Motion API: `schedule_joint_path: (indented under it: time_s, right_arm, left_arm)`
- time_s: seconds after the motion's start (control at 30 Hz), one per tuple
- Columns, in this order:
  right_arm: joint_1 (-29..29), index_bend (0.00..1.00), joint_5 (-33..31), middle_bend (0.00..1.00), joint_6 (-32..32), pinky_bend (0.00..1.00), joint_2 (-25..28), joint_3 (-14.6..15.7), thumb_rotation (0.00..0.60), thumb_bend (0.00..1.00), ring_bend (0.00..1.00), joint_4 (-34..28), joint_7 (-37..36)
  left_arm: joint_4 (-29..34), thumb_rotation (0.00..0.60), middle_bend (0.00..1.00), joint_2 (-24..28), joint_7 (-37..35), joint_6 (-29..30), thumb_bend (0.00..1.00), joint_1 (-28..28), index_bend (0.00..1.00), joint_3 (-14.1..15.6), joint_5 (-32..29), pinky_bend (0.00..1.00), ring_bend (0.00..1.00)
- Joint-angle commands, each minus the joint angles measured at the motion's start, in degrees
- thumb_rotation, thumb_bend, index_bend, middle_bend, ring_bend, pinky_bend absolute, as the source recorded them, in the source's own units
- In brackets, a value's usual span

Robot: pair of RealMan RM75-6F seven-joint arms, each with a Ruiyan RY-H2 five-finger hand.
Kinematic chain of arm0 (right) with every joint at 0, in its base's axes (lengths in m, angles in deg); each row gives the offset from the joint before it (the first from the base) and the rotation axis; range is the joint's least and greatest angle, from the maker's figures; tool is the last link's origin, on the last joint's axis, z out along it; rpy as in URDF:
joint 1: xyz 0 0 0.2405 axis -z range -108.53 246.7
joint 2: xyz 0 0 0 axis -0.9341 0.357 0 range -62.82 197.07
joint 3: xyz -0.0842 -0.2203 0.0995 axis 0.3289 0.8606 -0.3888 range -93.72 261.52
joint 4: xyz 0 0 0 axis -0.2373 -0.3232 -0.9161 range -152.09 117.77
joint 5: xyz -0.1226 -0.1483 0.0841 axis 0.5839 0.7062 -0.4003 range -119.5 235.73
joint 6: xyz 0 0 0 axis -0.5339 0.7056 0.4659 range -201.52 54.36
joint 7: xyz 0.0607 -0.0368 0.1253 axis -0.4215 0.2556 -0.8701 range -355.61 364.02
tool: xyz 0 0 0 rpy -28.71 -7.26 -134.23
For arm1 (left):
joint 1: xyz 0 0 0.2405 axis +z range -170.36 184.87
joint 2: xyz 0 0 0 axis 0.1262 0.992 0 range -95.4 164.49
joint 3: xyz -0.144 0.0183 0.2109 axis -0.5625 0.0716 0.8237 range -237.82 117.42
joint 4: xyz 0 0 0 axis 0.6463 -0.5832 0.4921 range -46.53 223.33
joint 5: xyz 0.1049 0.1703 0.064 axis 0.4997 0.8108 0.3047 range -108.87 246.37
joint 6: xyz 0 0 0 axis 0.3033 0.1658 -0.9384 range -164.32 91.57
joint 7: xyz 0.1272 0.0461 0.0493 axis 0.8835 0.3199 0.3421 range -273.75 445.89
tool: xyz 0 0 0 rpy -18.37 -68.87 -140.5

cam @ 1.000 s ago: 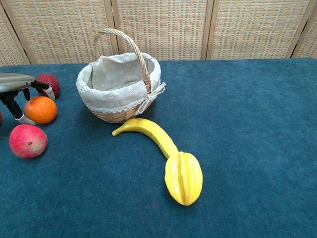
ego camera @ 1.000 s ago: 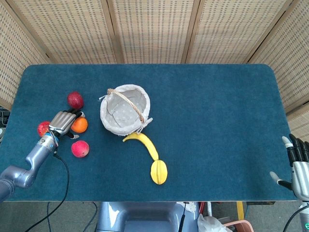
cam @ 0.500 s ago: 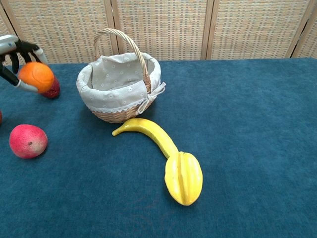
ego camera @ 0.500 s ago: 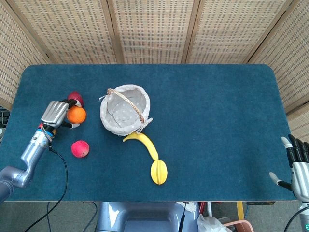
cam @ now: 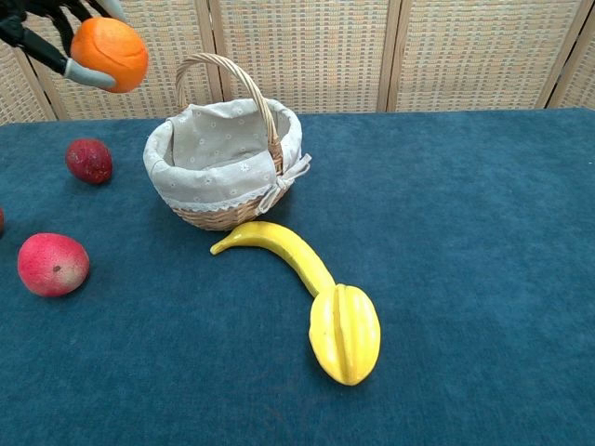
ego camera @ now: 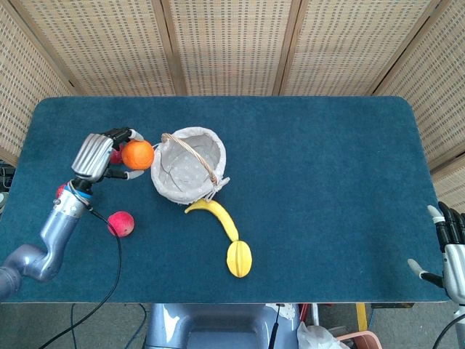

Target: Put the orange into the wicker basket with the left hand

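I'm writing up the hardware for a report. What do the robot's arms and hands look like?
The left arm is a silver-grey metallic tube in rounded segments, with a blue ring at the wrist and a black cable trailing off the table edge. The left hand has a ribbed silver-grey back and black fingers with pale grey tips. The right hand is likewise silver-grey with dark fingers.

The desk [cam: 483, 186] is covered in deep teal-blue felt. The orange [cam: 110, 52] is bright orange, gripped by the left robot hand [ego camera: 98, 153], silver with black fingers and pale tips. The wicker basket [cam: 223, 158] is tan weave lined in grey cloth dotted with small white flowers. At its 5 o'clock lie a yellow banana [cam: 279, 249] and a yellow ribbed starfruit [cam: 344, 333]. Two fruits are dark red [cam: 89, 160] and pinkish red [cam: 52, 264]. The backdrop screen [ego camera: 232, 43] is beige lattice.
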Motion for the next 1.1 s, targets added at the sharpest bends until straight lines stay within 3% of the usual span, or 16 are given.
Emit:
schedule_joint_path:
  time_s: [0.03, 0.13, 0.2, 0.27, 0.33, 0.53, 0.77, 0.9, 1.1]
  right_arm:
    - [-0.21, 0.00, -0.52, 0.00, 0.50, 0.00, -0.06, -0.10, 0.600, 0.00, 0.00, 0.17, 0.06]
    - [-0.40, 0.00, -1.29, 0.00, 0.93, 0.00, -0.10, -0.35, 0.600, 0.00, 0.00, 0.16, -0.02]
    - [-0.46, 0.00, -1.64, 0.00, 1.05, 0.00, -0.09, -0.47, 0.600, 0.00, 0.00, 0.19, -0.05]
    - [-0.51, 0.00, -1.75, 0.00, 1.15, 0.00, -0.06, -0.51, 0.600, 0.00, 0.00, 0.18, -0.14]
    - [-0.51, 0.00, -1.79, 0.00, 1.15, 0.00, 0.01, -0.53, 0.600, 0.00, 0.00, 0.10, -0.20]
    - [0.00, 0.00, 0.14, 0.00, -0.03, 0.00, 0.09, 0.18, 0.600, 0.00, 0.00, -0.27, -0.25]
    - [0.76, 0.00, 3.02, 0.00, -1.68, 0.00, 0.53, 1.16, 0.600, 0.00, 0.00, -0.58, -1.20]
    - [1.02, 0.00, 4.12, 0.00, -2.19, 0.00, 0.80, 1.55, 0.600, 0.00, 0.00, -0.67, -1.83]
    - [1.29, 0.00, 5.27, 0.00, -2.89, 0.00, 0.91, 1.87, 0.600, 0.00, 0.00, -0.66, -2.04]
  left_arm:
    - [-0.76, 0.600, 0.39, -4.60, 2.83, -3.37, 0.01, -2.98, 0.44, -1.68, -3.20, 0.42, 0.42]
    - [-2.35, 0.600, 0.30, -7.48, 3.86, -5.38, 0.00, -4.60, 0.27, -2.14, -4.72, 0.34, 0.32]
    - [-3.41, 0.600, 0.16, -8.99, 4.40, -6.18, 0.00, -5.28, 0.10, -2.14, -5.30, 0.24, 0.15]
    - [-3.19, 0.600, 0.05, -9.06, 4.28, -7.79, 0.00, -5.54, 0.01, -1.46, -5.51, 0.16, 0.04]
    - [-1.75, 0.600, 0.00, -7.94, 3.34, -8.68, 0.00, -5.36, 0.00, -0.88, -5.26, 0.15, 0.00]
    - [3.33, 0.600, 0.00, -2.44, 1.50, -3.49, 0.00, -1.47, 0.00, 0.83, -2.40, 0.15, 0.00]
    - [12.60, 0.600, 0.00, 9.46, -0.27, 8.22, 0.00, 9.06, 0.00, 5.62, 2.25, 0.12, 0.00]
    - [17.18, 0.600, 0.00, 15.89, 3.85, 9.85, 0.00, 15.69, 0.00, 9.58, -0.23, 0.00, 0.00]
    - [27.03, 0.600, 0.00, 21.10, 15.67, 15.10, 0.00, 24.57, 0.00, 13.03, -5.73, 0.00, 0.00]
